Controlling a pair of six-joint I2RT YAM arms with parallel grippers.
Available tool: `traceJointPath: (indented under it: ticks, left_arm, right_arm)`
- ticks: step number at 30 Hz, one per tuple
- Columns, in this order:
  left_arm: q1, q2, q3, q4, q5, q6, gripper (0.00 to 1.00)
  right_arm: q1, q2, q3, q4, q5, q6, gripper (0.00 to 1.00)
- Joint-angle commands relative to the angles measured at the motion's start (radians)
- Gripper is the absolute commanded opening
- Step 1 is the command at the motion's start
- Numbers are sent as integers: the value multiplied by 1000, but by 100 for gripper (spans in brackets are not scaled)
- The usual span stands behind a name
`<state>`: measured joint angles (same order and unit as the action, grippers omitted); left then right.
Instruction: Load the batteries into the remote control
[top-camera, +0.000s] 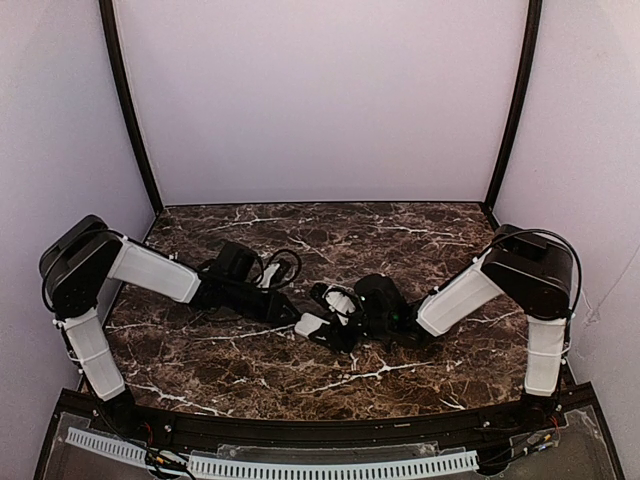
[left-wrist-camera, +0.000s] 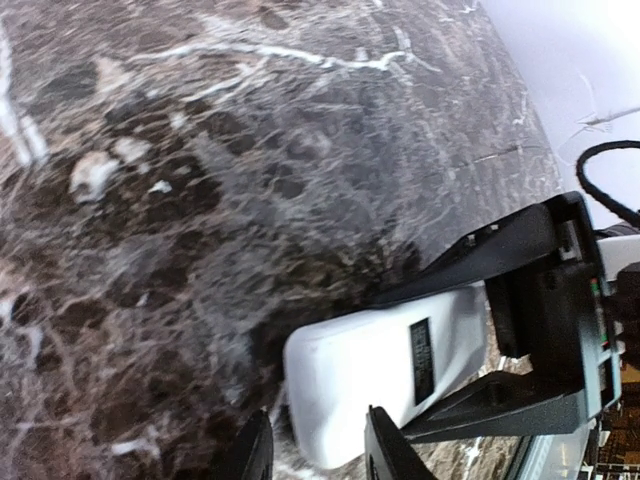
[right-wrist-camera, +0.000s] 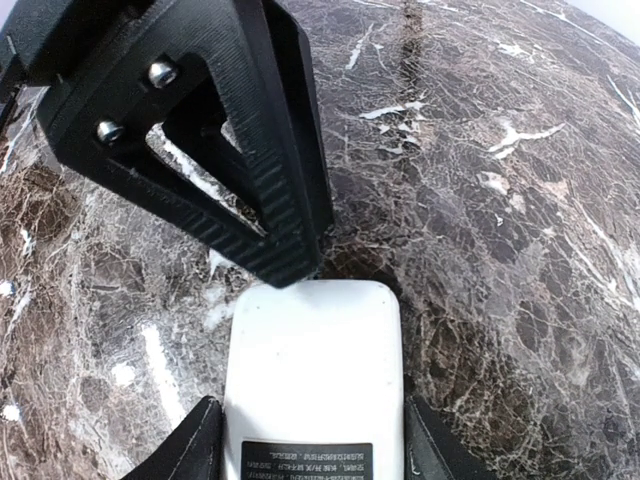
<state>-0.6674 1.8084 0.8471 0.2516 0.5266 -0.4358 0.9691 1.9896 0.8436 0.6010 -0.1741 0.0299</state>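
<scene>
Top external shows the white, label-up remote (top-camera: 312, 324) centred on the worktop (top-camera: 400, 240), far from every edge, sides pinched in the right claw (right-wrist-camera: 312, 445), left claw (left-wrist-camera: 318, 455) slightly parted, empty, at its end.

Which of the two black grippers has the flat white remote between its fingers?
The right gripper: its fingers flank the remote on both sides. The left gripper only reaches its end.

The left hand (left-wrist-camera: 315, 455) and right hand (right-wrist-camera: 310, 440) hem the remote control (right-wrist-camera: 312, 370); far table (top-camera: 400, 225) open.
</scene>
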Motion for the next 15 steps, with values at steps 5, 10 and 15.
traceJointPath:
  ticks: [5,10,15]
  left_arm:
    - [19,-32,-29,-156,-64,55,31]
    - [-19,9,-6,-135,-35,58,28]
    - [-42,34,13,-133,-32,68,17]
  right_arm:
    - [0,43,-32,-139,59,-25,16]
    - [0,48,-23,-151,57,-25,14]
    - [0,49,-18,-158,57,-25,14]
